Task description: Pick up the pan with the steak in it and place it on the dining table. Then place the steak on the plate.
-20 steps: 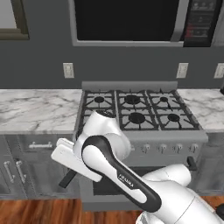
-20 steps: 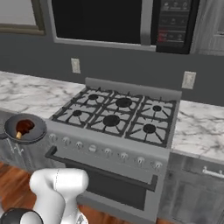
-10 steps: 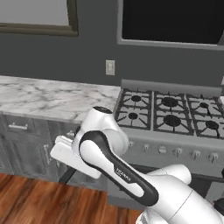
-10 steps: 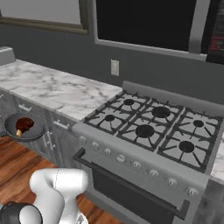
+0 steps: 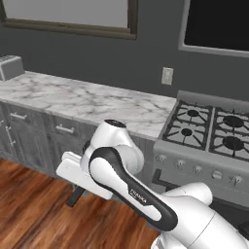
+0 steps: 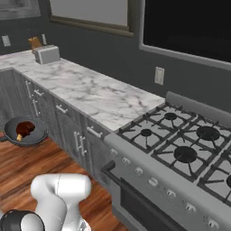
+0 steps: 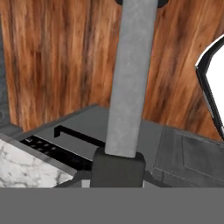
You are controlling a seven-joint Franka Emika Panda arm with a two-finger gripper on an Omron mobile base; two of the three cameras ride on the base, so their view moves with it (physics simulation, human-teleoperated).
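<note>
- Dark grey wall and a marble wall counter (image 5: 97, 99) span the left base view, with a stove (image 5: 214, 131) at right and wood floor (image 5: 34, 204) below. My arm fills the lower middle; a black stub, which I take for the pan handle's end, pokes out beneath my hand at lower left.
- Right base view: the pan (image 6: 25, 131) hangs at the left edge, clear above the floor, with the steak (image 6: 25, 128) inside it. A toaster (image 6: 47, 54) sits at upper left.
- Hand view: the pan's handle (image 7: 131, 78) runs straight up from my gripper (image 7: 118, 168), which is nearly shut and clamped on the handle.
- Risk: I hold the pan by its far handle end, so a sharp turn of the base could tip it and slide the steak out, or swing the pan into the cabinets (image 6: 67, 126) nearby.
- Compared with a second ago, the whole scene has slid right: the base has moved, the stove has left centre, and the pan rides along in my grip.
</note>
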